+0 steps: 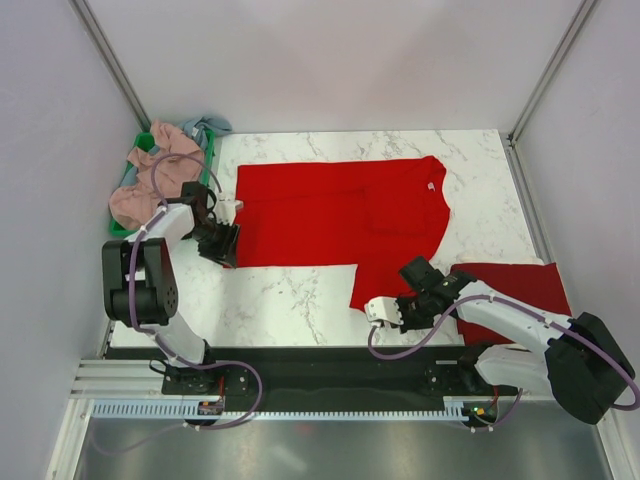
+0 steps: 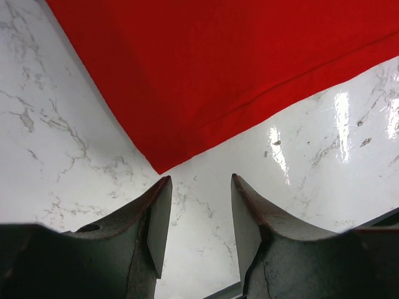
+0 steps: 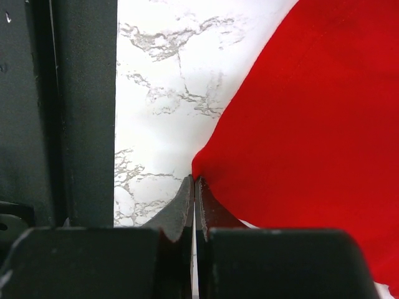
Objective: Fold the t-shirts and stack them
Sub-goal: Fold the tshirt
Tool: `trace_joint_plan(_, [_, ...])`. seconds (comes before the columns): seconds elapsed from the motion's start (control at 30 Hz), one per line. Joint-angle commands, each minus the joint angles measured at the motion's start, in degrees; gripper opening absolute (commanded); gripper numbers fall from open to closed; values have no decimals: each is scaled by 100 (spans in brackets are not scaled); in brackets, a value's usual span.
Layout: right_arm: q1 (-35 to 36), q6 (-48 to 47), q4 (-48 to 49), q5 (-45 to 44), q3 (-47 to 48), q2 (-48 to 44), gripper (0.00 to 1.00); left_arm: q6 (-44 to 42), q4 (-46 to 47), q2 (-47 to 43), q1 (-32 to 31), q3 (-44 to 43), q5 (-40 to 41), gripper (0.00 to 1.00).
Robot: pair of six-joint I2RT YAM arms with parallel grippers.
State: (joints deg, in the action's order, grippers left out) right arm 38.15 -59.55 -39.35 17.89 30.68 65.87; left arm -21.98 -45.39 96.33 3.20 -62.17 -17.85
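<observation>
Red t-shirt (image 1: 340, 215) lies spread flat mid-frame on the marble worktop (image 1: 290, 300) in the top view. Only the right wrist view shows the right tool (image 3: 194, 182) pressed shut at the shirt's lower corner; whether cloth is caught between the tips I cannot tell. The left wrist view shows the left tool (image 2: 199, 184) half-wide and empty, just short of another corner. Pink t-shirts (image 1: 150, 180) fill the green bin (image 1: 209, 152) at upper left.
</observation>
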Motion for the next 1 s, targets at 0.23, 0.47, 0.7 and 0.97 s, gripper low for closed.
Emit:
trace_joint_plan(0.23, [35, 189, 235, -119, 140, 128, 0, -219, 223, 298, 58, -84, 150, 50])
trace_joint_plan(0.47, [43, 207, 244, -110, 79, 137, 0, -228, 381, 474, 84, -49, 290, 50])
trace_joint_plan(0.7, [52, 268, 297, -119, 35, 155, 0, -149, 460, 737, 84, -84, 185, 34])
trace_joint_plan(0.97, [52, 566, 358, -251, -53, -21, 0, -166, 496, 562, 75, -58, 220, 2])
